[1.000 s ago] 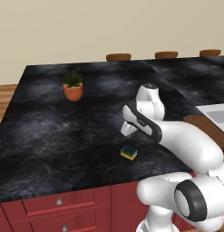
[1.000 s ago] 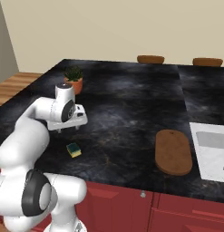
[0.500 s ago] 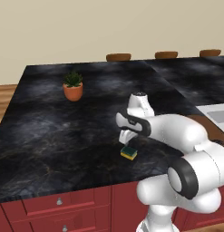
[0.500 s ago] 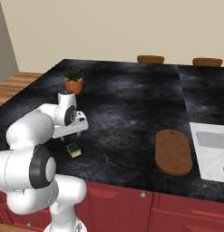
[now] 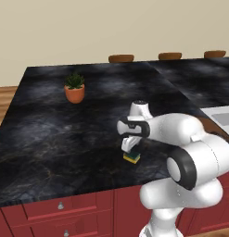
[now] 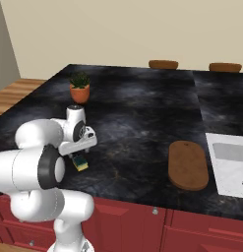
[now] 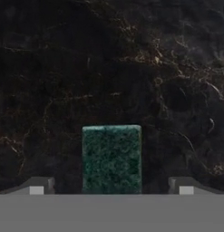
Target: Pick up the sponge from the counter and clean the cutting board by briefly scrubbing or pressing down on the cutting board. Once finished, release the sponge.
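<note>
The gripper (image 7: 111, 190) is seen with jaws spread wide, gripping nothing, straddling the small green-topped yellow sponge (image 7: 112, 158) lying on the black marble counter (image 7: 109, 59) near its front edge.

A kitchen, plainly.
Black marble counter (image 6: 142, 113) over red cabinets (image 6: 128, 221) with drawer knobs, a sink (image 6: 231, 162), a cutting board (image 6: 188, 165), a potted plant (image 6: 79, 87), wood floor (image 6: 15, 93).
</note>
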